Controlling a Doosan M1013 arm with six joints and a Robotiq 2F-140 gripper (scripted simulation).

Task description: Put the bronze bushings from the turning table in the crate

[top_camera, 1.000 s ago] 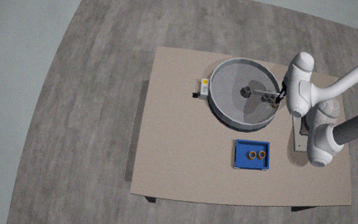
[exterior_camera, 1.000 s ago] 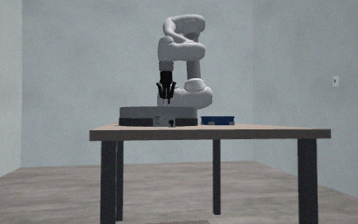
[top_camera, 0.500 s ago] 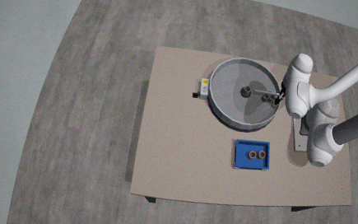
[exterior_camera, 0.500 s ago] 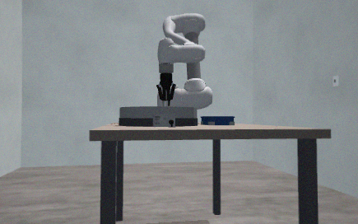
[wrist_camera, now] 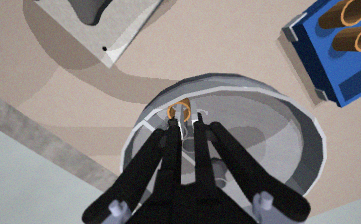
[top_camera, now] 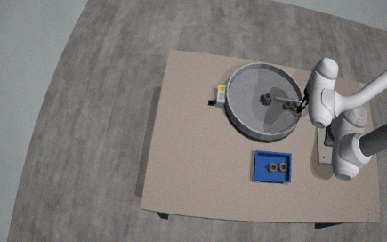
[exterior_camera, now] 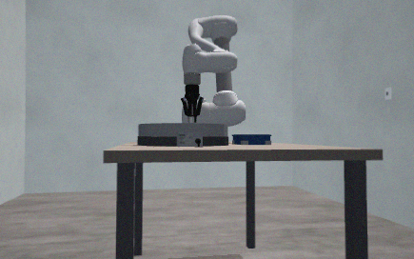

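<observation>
The grey turning table [top_camera: 264, 102] holds two steel bushings [top_camera: 265, 98] [top_camera: 286, 105], standing upright. In the wrist view one bronze bushing [wrist_camera: 179, 110] stands near the table's rim, right beyond my fingertips and partly hidden by them. My gripper [wrist_camera: 187, 108] [top_camera: 301, 105] hangs just above it, over the right side of the table, with its fingers nearly together and nothing between them. From the side its tips [exterior_camera: 192, 119] are about level with the table's rim. The blue crate [top_camera: 272, 162] holds two bronze bushings [top_camera: 272, 167] [top_camera: 283, 167], standing upright.
A small white control box [top_camera: 221, 94] sits at the turning table's left edge. The arm's grey base plate [top_camera: 323, 149] and white base stand to the right of the turning table and the crate.
</observation>
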